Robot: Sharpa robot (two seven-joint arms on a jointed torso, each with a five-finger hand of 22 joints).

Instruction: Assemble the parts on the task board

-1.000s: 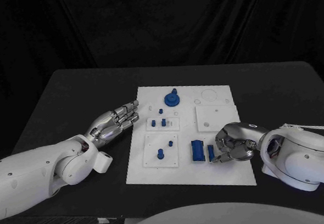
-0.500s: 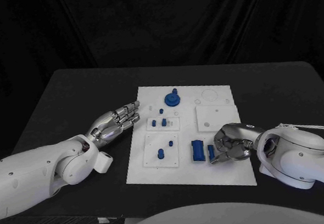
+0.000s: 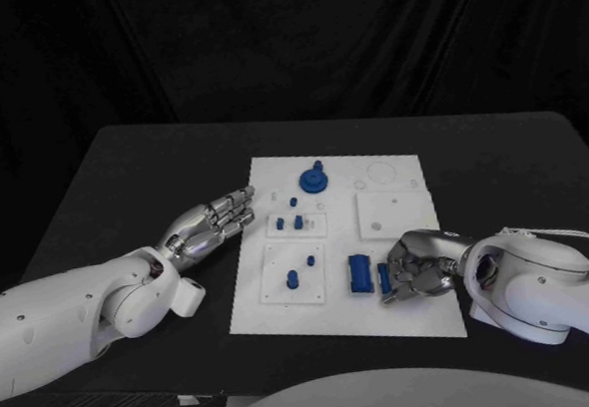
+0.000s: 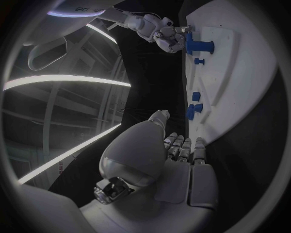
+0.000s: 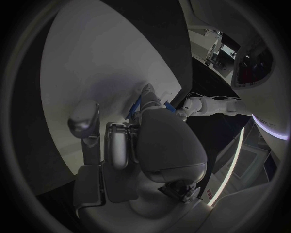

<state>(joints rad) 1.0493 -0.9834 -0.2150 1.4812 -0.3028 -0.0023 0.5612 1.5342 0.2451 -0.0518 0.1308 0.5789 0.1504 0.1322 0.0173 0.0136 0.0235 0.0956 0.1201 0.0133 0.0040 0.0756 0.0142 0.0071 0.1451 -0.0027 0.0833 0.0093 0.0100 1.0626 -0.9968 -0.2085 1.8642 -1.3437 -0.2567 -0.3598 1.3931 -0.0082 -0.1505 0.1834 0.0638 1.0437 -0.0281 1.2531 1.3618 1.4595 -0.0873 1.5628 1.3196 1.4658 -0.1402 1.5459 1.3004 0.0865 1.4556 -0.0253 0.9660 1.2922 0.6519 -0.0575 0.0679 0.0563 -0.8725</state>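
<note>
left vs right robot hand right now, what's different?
The left robot hand lies beside the task board, off its left edge, fingers stretched out and holding nothing. The right robot hand is over the board's near right part, fingers curled down at the blue parts there; it grips none of them. Both are silver, on white arms, low over the table.

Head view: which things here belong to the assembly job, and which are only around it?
Belong to the job:
- task board
- blue round part at the far end
- small blue pegs in the middle
- blue blocks at the near end
- right hand, fingers at the blocks
- left hand, beside the board

Only around it:
- black table
- dark curtain behind
</note>
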